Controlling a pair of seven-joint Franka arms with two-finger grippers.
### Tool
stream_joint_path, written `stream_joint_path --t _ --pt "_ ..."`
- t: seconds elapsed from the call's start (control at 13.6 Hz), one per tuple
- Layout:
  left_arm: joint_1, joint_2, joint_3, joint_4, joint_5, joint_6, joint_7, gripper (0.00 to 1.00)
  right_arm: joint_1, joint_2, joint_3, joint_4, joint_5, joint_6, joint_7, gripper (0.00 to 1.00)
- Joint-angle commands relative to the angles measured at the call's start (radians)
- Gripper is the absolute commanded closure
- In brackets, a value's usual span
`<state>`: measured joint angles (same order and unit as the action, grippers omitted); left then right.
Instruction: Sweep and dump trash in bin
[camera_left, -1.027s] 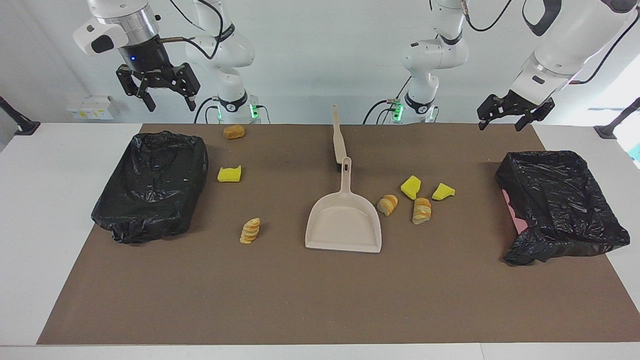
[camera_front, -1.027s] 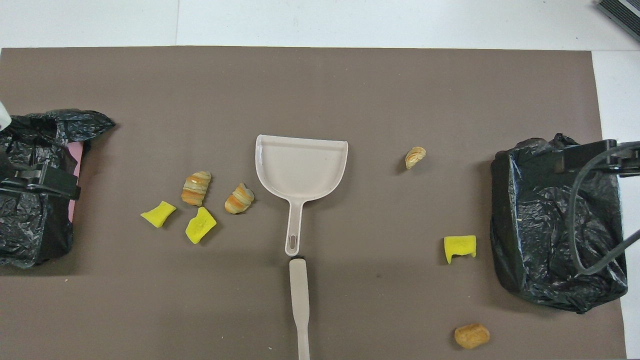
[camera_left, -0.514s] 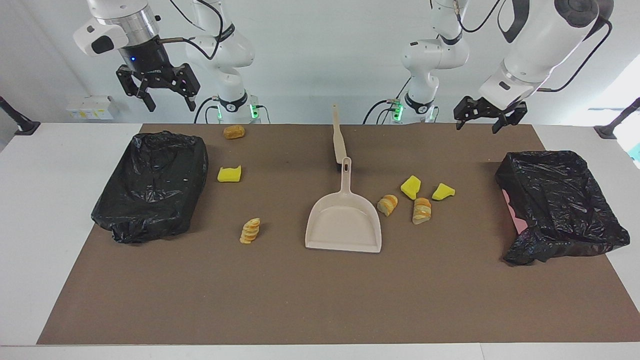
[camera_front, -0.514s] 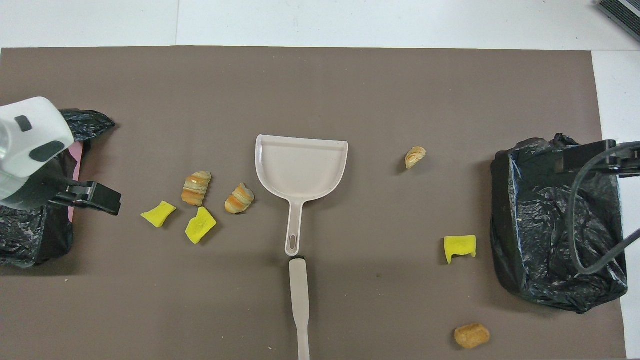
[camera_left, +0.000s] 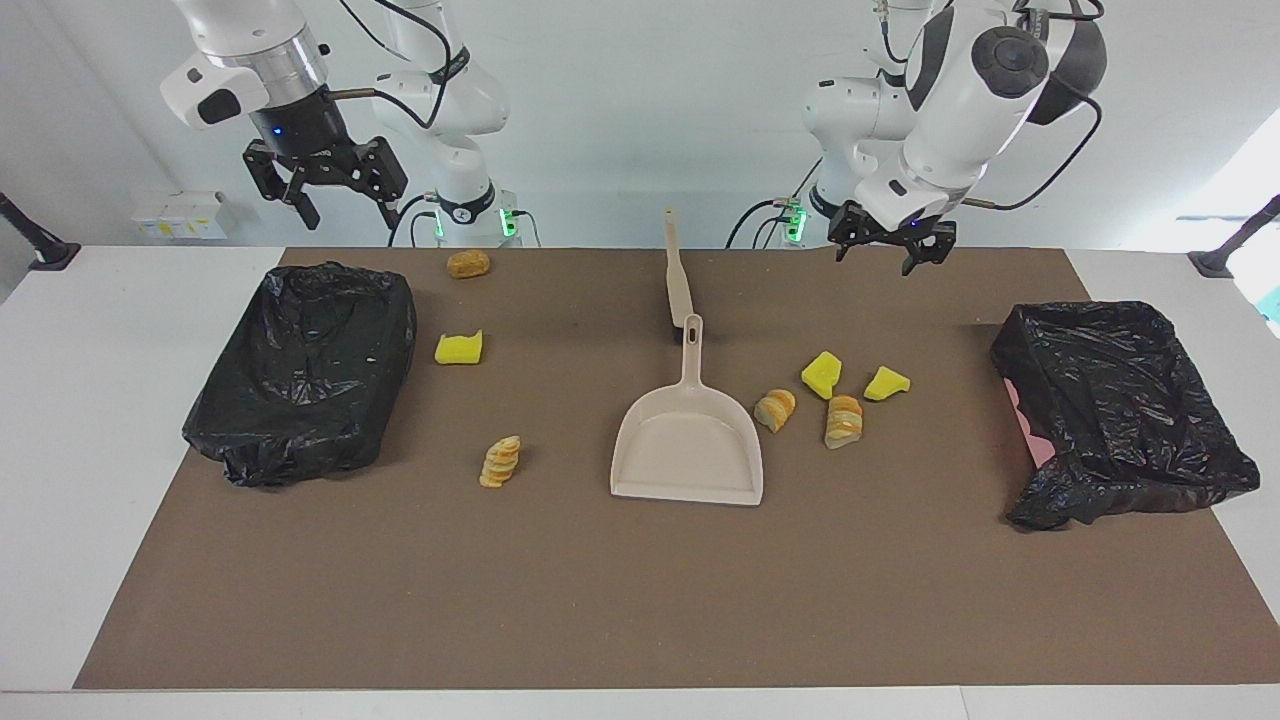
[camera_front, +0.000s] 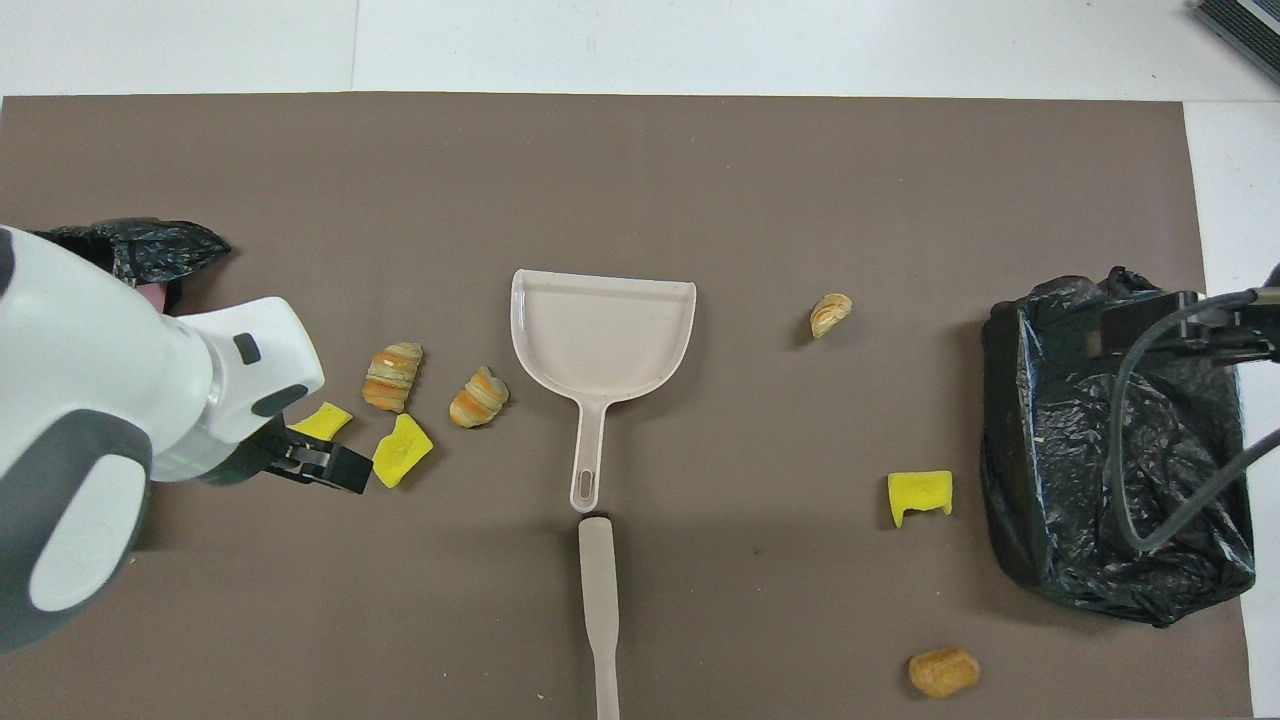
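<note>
- Nothing looks swept yet; the beige dustpan (camera_left: 687, 440) lies flat and empty at mid-table, and the brush handle (camera_left: 678, 270) lies end to end with its handle, nearer the robots; neither is held
- All seven trash pieces sit loose on the brown mat (camera_left: 640, 600); by my reading every sweep and both dumps remain to do
- Toward the left arm's end, beside the dustpan: two yellow wedges (camera_left: 822, 374) (camera_left: 886, 383) and two bread pieces (camera_left: 775, 409) (camera_left: 844, 421), close together
- Toward the right arm's end: a yellow wedge (camera_left: 459, 348), a striped bread piece (camera_left: 500, 461) and a brown roll (camera_left: 468, 264) close to the robots, well apart from one another
- Two bins lined with crinkly, glossy black bags, one at each end (camera_left: 300, 370) (camera_left: 1120, 410)
- Left gripper (camera_left: 888, 250) hangs over the mat near the wedges, fingers spread, carrying nothing
- Right gripper (camera_left: 326, 185) waits high above its bin, fingers apart, carrying nothing
- Wedges look soft and spongy; the bread ridged; the dustpan smooth, hard plastic with a low rim
</note>
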<state>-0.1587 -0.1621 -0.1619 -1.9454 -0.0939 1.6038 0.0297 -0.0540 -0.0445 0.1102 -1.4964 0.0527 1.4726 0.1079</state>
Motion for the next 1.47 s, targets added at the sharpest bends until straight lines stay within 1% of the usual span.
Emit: stream_joint_path --t 0.0,0.22,0.37,0.59,0.73,0.81,0.95,1.1,1.17,1.25,1.32,1.39 --pt "-0.077 -0.088 0.018 -0.151 -0.036 0.094 -0.034 0.0 0.037 -0.017 0.006 -0.068 0.006 0.073 0.051 0.0" --pt "-0.174 -0.097 0.018 -0.262 -0.067 0.194 -0.066 0.0 0.147 0.023 0.006 -0.074 0.001 0.133 0.122 0.0" --pt "-0.217 -0.097 0.018 -0.328 -0.075 0.26 -0.082 0.0 0.21 0.057 0.006 -0.103 0.001 0.213 0.228 0.0" --pt "-0.327 -0.096 0.018 -0.424 -0.101 0.37 -0.135 0.0 0.327 0.15 0.006 -0.119 -0.016 0.3 0.395 0.0" --pt "-0.415 -0.097 0.018 -0.474 -0.104 0.442 -0.249 0.0 0.437 0.231 0.006 -0.113 -0.051 0.375 0.52 0.0" --pt "-0.462 -0.096 0.018 -0.489 -0.104 0.464 -0.275 0.0 0.46 0.256 0.006 -0.11 -0.051 0.412 0.573 0.0" --pt "-0.525 -0.102 0.018 -0.544 -0.107 0.543 -0.339 0.0 0.511 0.3 0.006 -0.094 -0.051 0.439 0.595 0.0" --pt "-0.626 -0.097 0.018 -0.584 -0.109 0.622 -0.453 0.0 0.539 0.351 0.006 -0.076 -0.053 0.471 0.596 0.0" --pt "-0.66 -0.094 0.018 -0.605 -0.109 0.669 -0.515 0.0 0.558 0.374 0.006 -0.068 -0.051 0.483 0.598 0.0" --pt "-0.711 -0.087 0.019 -0.612 -0.11 0.701 -0.569 0.0 0.574 0.391 0.006 -0.071 -0.053 0.488 0.602 0.0" --pt "-0.723 -0.079 0.019 -0.61 -0.11 0.714 -0.599 0.0 0.583 0.417 0.006 -0.079 -0.044 0.506 0.613 0.0" --pt "-0.725 -0.073 0.018 -0.612 -0.11 0.722 -0.603 0.0 0.614 0.448 0.006 -0.09 -0.045 0.541 0.634 0.0"
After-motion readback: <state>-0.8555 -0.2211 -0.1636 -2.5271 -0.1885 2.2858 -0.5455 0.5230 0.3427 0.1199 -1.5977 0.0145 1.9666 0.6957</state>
